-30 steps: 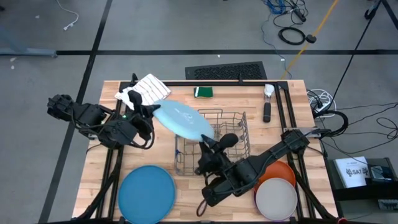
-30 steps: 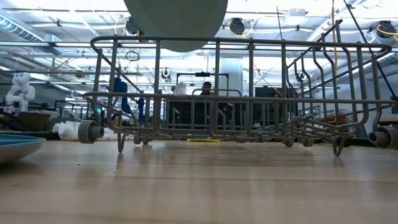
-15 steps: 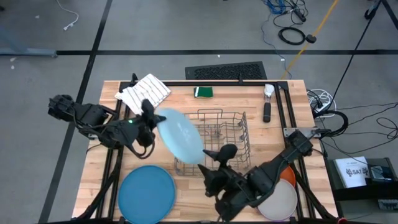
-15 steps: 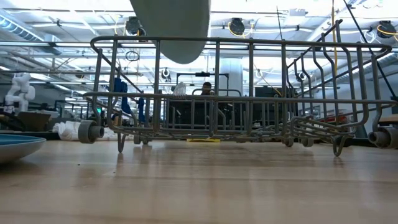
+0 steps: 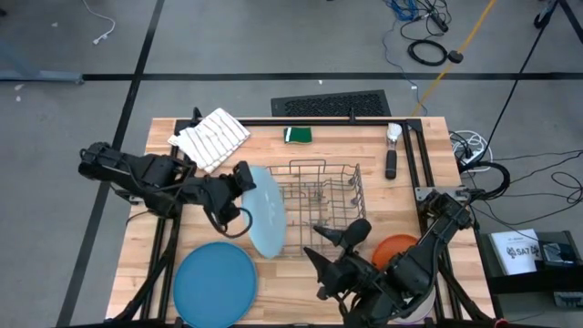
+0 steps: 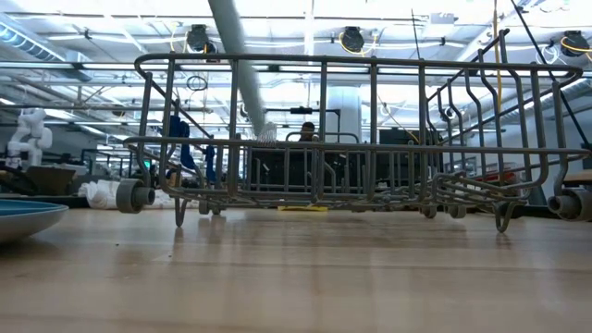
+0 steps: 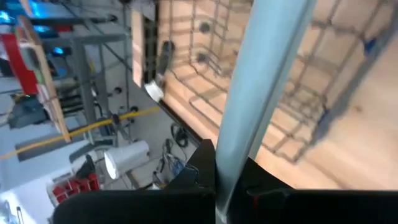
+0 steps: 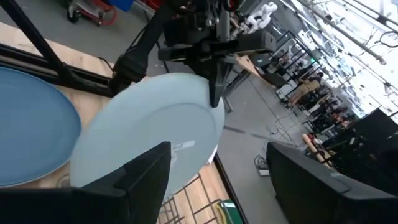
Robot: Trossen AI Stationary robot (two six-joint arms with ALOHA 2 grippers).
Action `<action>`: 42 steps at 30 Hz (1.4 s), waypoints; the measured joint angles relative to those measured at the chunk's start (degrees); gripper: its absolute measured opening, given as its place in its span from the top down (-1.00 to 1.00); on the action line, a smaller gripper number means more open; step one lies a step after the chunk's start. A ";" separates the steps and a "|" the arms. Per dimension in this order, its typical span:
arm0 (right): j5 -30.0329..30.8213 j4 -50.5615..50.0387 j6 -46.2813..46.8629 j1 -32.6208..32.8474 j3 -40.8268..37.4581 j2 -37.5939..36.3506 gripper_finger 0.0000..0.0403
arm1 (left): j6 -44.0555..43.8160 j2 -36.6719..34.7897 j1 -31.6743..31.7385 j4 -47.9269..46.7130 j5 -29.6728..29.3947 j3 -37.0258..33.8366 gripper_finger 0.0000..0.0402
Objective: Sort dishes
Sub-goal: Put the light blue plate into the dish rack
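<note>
My left gripper [image 5: 240, 179] is shut on a light blue plate [image 5: 265, 211], which stands almost on edge above the left end of the wire dish rack [image 5: 325, 194]. The low view shows that plate [image 6: 236, 65] as a narrow slanting strip over the rack [image 6: 370, 139]. My right gripper [image 5: 334, 250] hangs open near the rack's near side, facing the plate [image 8: 149, 137] with nothing between its fingers. A darker blue plate [image 5: 216, 283] lies flat on the table at the near left. An orange plate [image 5: 397, 247] lies by the right arm. My left gripper pinches the light blue plate's rim [image 7: 231, 163] between its two fingers, one on each face, at the plate's far left edge [image 5: 248, 179]. The fingers come from the table's left, slanting down. The plate is lifted clear, nearly on edge, and reaches away from the fingers toward the near edge.
A white striped cloth [image 5: 211, 138] lies at the far left corner. A green sponge [image 5: 297, 135] and a dark brush [image 5: 391, 162] lie along the far side. The right arm [image 5: 414, 269] covers the near right of the table.
My left gripper has rolled and shifted a little toward the table's near edge, turning the light blue plate from facing the near side to edge-on toward it; in the low view the plate has narrowed from a broad disc to a thin strip. My right gripper has opened and drawn back toward the near edge.
</note>
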 joint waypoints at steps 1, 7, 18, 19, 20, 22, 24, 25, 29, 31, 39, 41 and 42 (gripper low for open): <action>0.37 -0.32 0.13 0.08 0.00 0.00 -0.27 | 0.37 0.04 0.58 -1.03 0.20 0.84 1.00; 0.50 -3.83 3.07 0.06 0.00 0.00 -0.27 | 1.63 -0.13 2.81 -3.84 3.74 6.28 1.00; 0.64 -7.00 6.05 0.04 0.00 0.00 -0.27 | 2.46 0.55 5.44 -13.67 5.63 9.95 1.00; 0.65 -7.00 6.05 0.04 0.00 0.00 -0.27 | 2.44 1.09 5.56 -14.87 5.69 9.95 1.00; 0.65 -7.00 6.05 0.04 0.00 0.00 -0.27 | 2.58 1.67 5.76 -15.93 5.81 9.95 1.00; 0.63 -6.96 6.05 0.04 0.00 0.00 -0.27 | 2.44 2.74 6.03 -16.03 6.05 9.97 1.00; 0.65 -6.89 6.04 0.03 0.00 0.00 -0.27 | 3.31 3.76 6.18 -16.01 6.37 9.97 1.00; 0.65 -6.88 6.05 0.02 0.00 0.00 -0.27 | 3.95 4.34 6.18 -15.88 6.56 9.97 1.00; 0.65 -6.62 6.05 0.02 0.00 0.00 -0.27 | 5.12 6.29 6.41 -15.66 6.52 9.97 1.00; 0.65 -6.54 6.05 0.02 0.00 0.00 -0.27 | 5.47 7.10 6.65 -15.72 6.51 9.97 1.00; 0.63 -6.66 6.03 0.02 0.00 0.00 -0.27 | 5.82 9.07 6.77 -15.73 4.68 9.95 1.00; 0.63 -6.76 6.03 0.02 0.00 0.00 -0.27 | 5.84 9.22 6.79 -15.73 4.23 9.95 1.00; 0.63 -6.76 6.02 0.02 0.00 0.00 -0.27 | 5.97 9.22 6.80 -15.73 4.25 9.95 1.00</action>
